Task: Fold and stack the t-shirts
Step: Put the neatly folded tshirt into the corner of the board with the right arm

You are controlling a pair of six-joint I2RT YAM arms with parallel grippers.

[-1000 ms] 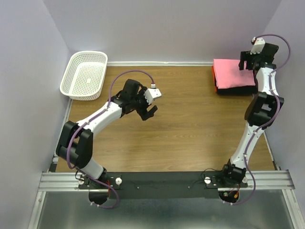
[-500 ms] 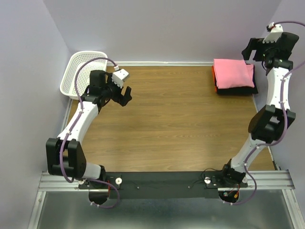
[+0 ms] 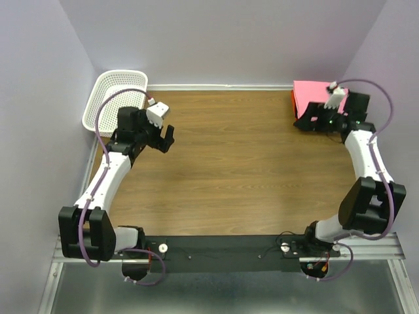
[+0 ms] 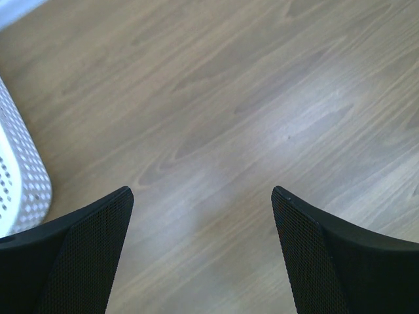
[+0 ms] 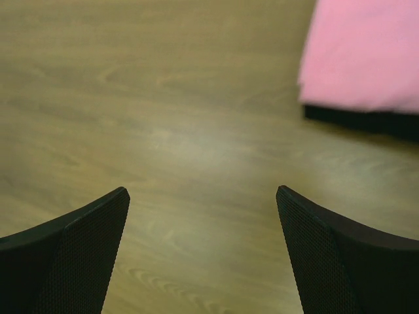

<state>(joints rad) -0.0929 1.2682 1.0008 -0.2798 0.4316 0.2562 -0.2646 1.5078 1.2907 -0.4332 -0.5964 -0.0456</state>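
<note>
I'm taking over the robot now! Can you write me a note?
Left gripper: open, holding nothing, over the table near the white basket.
Right gripper: open, holding nothing, near the pink t-shirt.
Shirts: pink t-shirt folded on top of the black t-shirt, far right corner; the orange-red t-shirt shows only an edge.
Done: folding and stacking look finished.
Left: probably nothing; no unfolded shirt in view.

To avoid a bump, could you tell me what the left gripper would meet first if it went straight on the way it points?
Most likely the bare wooden table: the open left gripper faces plain tabletop with nothing in between. The white basket sits off to one side, out of that line.
</note>
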